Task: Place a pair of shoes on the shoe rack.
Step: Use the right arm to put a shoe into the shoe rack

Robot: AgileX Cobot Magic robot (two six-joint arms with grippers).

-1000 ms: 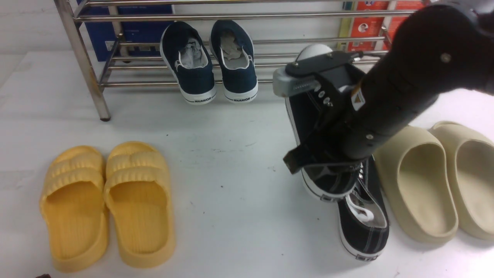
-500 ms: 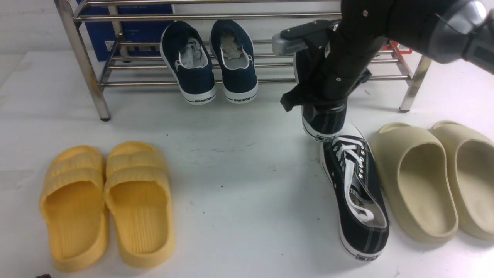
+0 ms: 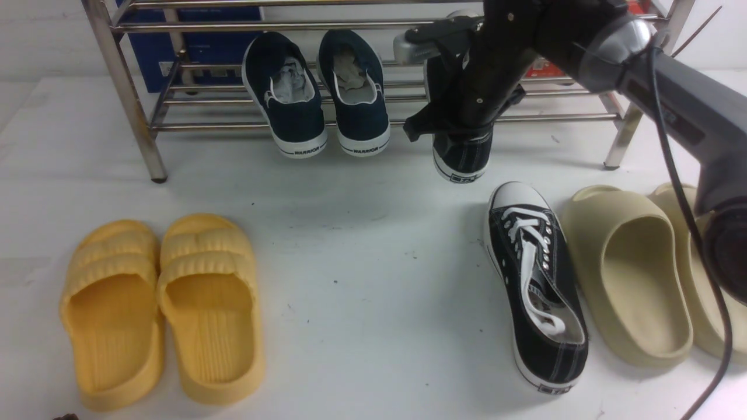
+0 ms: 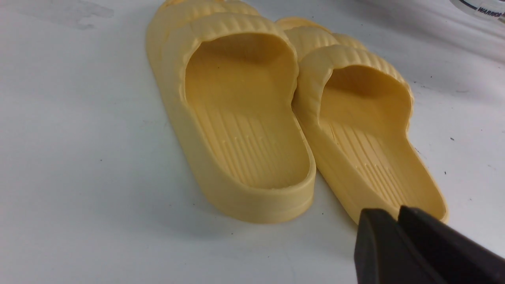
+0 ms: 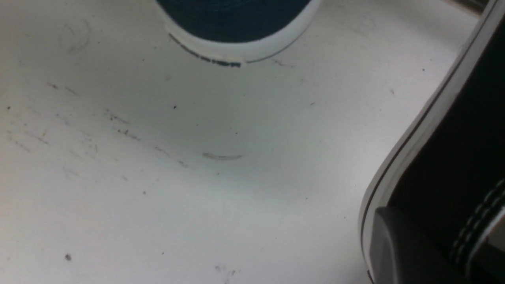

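My right gripper [image 3: 461,125] is clamped on one black canvas sneaker with a white rubber sole [image 3: 462,157] and holds it clear of the white table [image 3: 362,262]. In the right wrist view one dark finger [image 5: 398,244] presses the shoe's side; I cannot see how wide the jaws stand.

What matters for the next move is how the shoe lies to the shiny steel shoe rack of thin horizontal bars [image 3: 222,125]. The sneaker's long axis runs away from me, heel low and nearest me, toe raised and hidden behind the wrist. The lower shelf lies just beyond and under the hand, and the heel overhangs its front bar. I judge it needs pushing forward and levelling before release, or it may tip off. The pair of navy slip-on shoes [image 3: 318,93] sits to the hand's left, apart from it.

The second black canvas sneaker with white laces [image 3: 540,280] lies on the table nearer me than the hand, toe toward the rack, so the right arm is nearer it. My left gripper [image 4: 398,236] is closed and empty beside the yellow foam slides [image 4: 276,118].
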